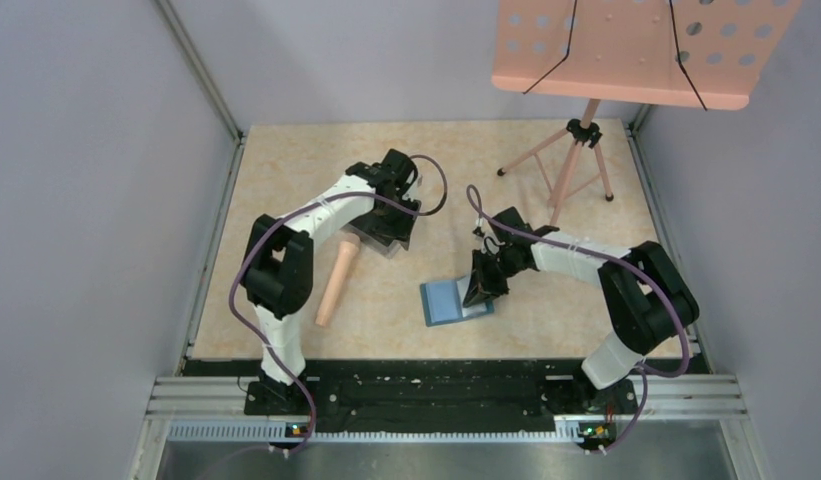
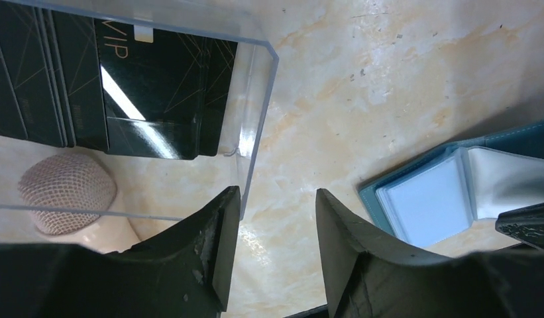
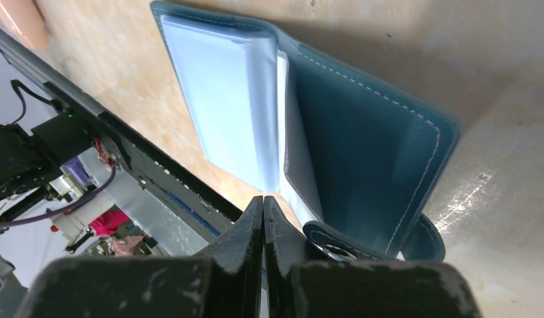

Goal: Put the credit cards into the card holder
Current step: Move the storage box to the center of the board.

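Credit cards [image 2: 156, 99] sit in the clear box [image 2: 259, 99]: thin, stiff, likely slippery; pinch across a free edge. Left fingers [image 2: 209, 245] are apart, empty. Right fingers [image 3: 242, 238] are together at the open card holder [image 3: 362, 146] on the bench [image 2: 388, 79].

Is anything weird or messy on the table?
Nothing is spilled or broken. Two things look odd, though: a microphone lies on its side beside the clear box, and a music stand stands at the far right of the table. Neither has anything to do with cards.
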